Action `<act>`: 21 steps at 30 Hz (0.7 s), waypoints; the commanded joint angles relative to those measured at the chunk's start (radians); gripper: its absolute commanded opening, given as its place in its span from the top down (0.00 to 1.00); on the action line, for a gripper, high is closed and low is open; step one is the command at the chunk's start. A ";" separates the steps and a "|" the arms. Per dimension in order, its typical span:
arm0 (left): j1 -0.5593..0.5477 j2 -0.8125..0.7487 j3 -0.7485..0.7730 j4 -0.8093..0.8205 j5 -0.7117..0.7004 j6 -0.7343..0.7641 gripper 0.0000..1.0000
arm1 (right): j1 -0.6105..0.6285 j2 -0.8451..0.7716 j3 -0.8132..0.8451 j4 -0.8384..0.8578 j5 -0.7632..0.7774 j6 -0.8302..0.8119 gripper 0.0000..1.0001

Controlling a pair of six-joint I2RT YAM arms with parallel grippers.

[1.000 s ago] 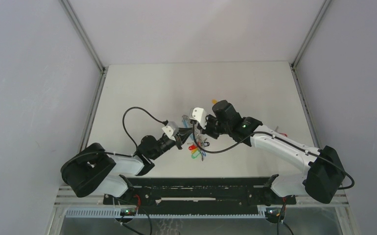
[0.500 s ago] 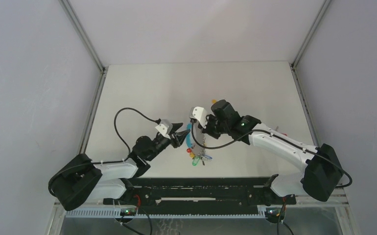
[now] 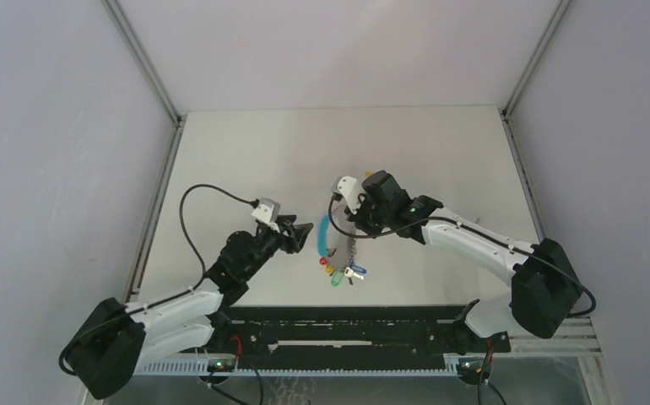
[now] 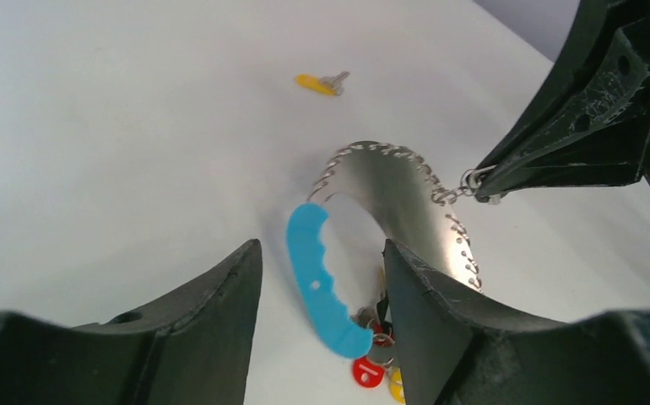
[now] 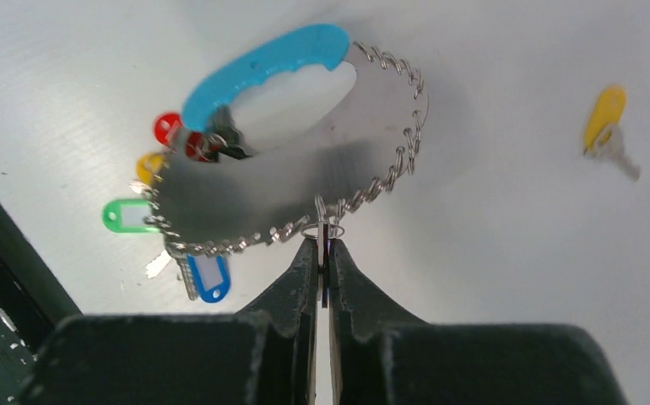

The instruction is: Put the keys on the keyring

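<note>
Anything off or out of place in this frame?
Nothing damaged or spilled. Only oddity: one yellow-tagged key lies loose on the table, apart from the keyring. The right gripper pinches its chain; the left gripper is open, empty.

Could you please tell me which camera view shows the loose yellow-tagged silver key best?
The right wrist view: the yellow-tagged silver key lies large and unobstructed, tag and metal both clear. The left wrist view shows the key smaller and farther off. In the top view I cannot make it out.
</note>
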 commanded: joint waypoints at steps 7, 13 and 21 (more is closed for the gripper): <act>0.024 -0.346 0.047 -0.436 -0.224 -0.150 0.31 | -0.101 -0.005 -0.186 0.063 0.078 0.296 1.00; 0.027 -0.531 0.059 -0.629 -0.311 -0.238 0.20 | -0.109 -0.033 -0.189 0.015 0.172 0.392 1.00; 0.027 -0.737 0.190 -0.940 -0.389 -0.308 0.00 | -0.102 -0.071 -0.234 -0.022 0.144 0.511 0.75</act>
